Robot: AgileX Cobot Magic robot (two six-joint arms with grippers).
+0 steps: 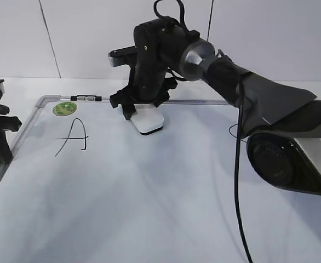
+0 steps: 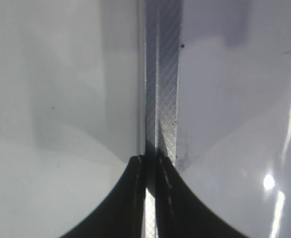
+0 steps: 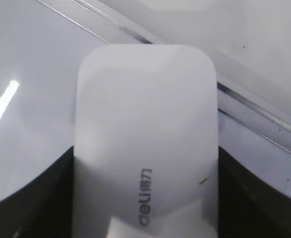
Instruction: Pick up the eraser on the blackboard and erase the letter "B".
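Right pincer (image 1: 143, 112) clamps eraser (image 1: 148, 120) — low over blackboard (image 1: 166, 181)

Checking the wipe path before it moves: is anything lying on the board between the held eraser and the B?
The B cannot be seen; the right gripper and eraser may hide it. On the blackboard only the A, left of the eraser, part of another black letter stroke right of it, a green sticker and a marker on the frame show.

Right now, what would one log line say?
right gripper: shut on white rounded plastic eraser | eraser: on silver-framed white blackboard | letter B: not visible | left gripper: shut, idle
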